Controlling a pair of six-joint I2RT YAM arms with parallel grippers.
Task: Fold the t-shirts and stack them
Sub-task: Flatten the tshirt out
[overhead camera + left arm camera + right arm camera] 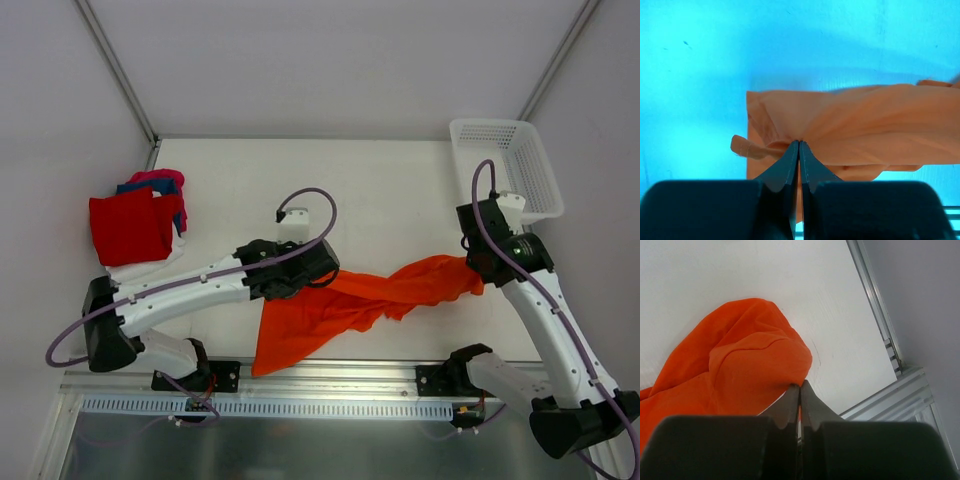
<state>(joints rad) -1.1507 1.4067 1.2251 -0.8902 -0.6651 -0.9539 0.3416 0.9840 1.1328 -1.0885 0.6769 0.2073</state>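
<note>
A bright orange t-shirt (345, 303) is stretched between my two grippers above the table's front middle, its lower part hanging to the front edge. My left gripper (325, 272) is shut on the shirt's left end; in the left wrist view the cloth (865, 125) bunches at the closed fingertips (799, 145). My right gripper (476, 272) is shut on the shirt's right end; the right wrist view shows the orange cloth (740, 370) pinched at the tips (800, 386). A stack of folded shirts, red (130, 228) on top of blue, magenta-pink and white, lies at the far left.
A white plastic mesh basket (505, 165) stands at the back right corner. An aluminium rail (340, 375) runs along the table's front edge. White walls close in the table on the left, back and right.
</note>
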